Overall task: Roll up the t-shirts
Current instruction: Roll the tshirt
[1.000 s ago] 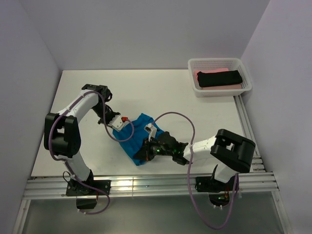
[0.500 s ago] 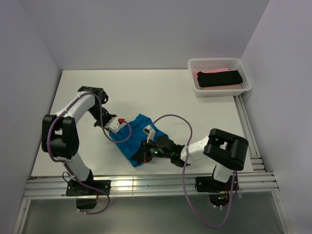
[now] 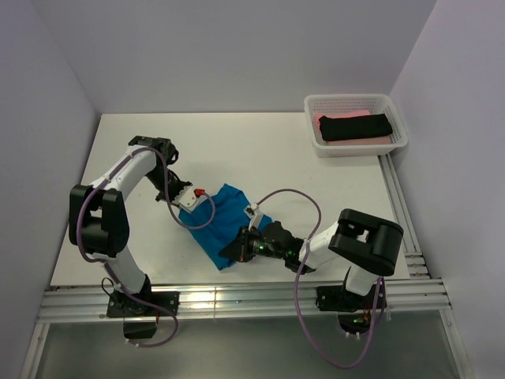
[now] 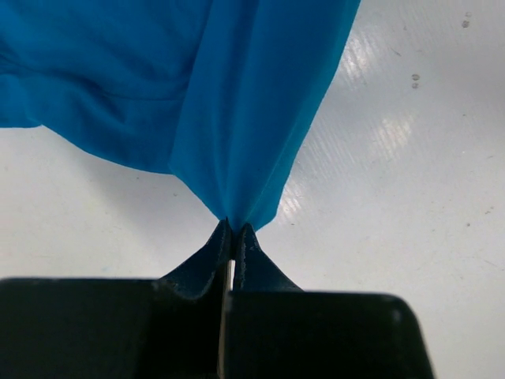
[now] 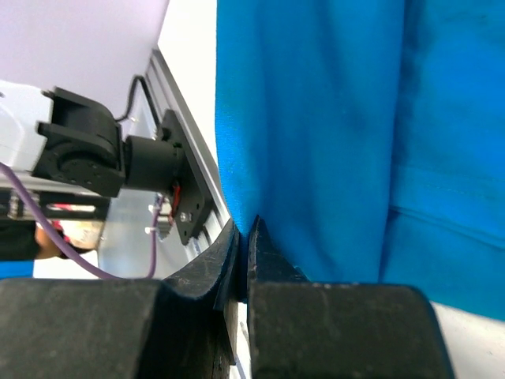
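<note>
Well, on the white table (image 3: 268, 146), the bright blue soft cloth t-shirt (image 3: 223, 213) lies bunched, well apart from the white plastic mesh basket (image 3: 357, 101). The left gripper (image 4: 233, 230) and right gripper (image 5: 245, 225) each pinch a blue edge, jaws nearly together. The roll wants both edges level and taut. The shirt's long axis seems to slant crosswise to the basket's direction.

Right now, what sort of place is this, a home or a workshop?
Probably a robot test booth, not a home: a white table boxed in by plain walls, a left arm and right arm bolted to a metal rail, a blue t-shirt between them, and a basket of folded clothes.
</note>
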Robot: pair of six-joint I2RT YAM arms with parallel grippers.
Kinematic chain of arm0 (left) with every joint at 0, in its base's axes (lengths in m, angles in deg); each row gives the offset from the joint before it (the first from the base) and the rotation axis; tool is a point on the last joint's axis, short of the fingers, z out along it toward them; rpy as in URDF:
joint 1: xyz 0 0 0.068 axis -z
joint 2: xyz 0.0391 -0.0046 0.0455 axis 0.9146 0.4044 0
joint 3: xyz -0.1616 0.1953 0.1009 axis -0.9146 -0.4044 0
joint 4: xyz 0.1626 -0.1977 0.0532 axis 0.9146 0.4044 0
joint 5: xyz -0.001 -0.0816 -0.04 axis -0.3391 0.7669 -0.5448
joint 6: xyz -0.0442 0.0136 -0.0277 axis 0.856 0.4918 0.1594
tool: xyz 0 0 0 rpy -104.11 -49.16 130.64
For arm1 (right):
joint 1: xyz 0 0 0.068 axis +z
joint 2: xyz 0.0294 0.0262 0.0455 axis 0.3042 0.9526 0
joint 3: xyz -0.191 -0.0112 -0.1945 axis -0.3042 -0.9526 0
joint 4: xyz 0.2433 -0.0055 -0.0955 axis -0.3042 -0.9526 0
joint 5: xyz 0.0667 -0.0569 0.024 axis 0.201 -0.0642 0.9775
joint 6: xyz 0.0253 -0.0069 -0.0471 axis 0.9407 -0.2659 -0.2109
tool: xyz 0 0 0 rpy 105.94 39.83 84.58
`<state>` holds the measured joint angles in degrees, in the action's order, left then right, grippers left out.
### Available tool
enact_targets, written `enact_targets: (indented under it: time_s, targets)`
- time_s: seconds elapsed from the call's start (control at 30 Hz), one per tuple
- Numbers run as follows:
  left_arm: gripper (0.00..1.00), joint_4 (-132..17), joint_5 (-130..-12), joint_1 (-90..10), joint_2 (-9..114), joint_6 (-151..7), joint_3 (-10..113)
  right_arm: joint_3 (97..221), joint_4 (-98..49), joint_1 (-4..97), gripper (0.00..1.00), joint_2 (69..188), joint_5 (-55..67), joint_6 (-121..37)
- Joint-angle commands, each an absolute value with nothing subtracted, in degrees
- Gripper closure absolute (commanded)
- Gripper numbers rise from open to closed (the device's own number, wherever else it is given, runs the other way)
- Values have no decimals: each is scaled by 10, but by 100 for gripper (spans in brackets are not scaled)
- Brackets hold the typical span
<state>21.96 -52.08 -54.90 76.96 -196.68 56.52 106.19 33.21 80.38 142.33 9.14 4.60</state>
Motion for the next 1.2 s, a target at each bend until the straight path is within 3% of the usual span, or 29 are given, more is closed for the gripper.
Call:
enact_targets:
  time_s: [0.0, 0.23, 0.87, 1.17]
  targets:
    - [100, 234, -516, -543, 780, -2002, 600, 1038, 416, 795, 99, 1433, 101, 74]
    - [100, 234, -500, -532, 816, -1994, 635, 1016, 451, 771, 96, 1443, 97, 94]
    - [100, 233, -430, -494, 925, -1945, 751, 1011, 265, 748, 97, 1379, 3, 57]
    - [98, 231, -463, -467, 1012, -1855, 821, 1023, 214, 740, 100, 1406, -10, 93]
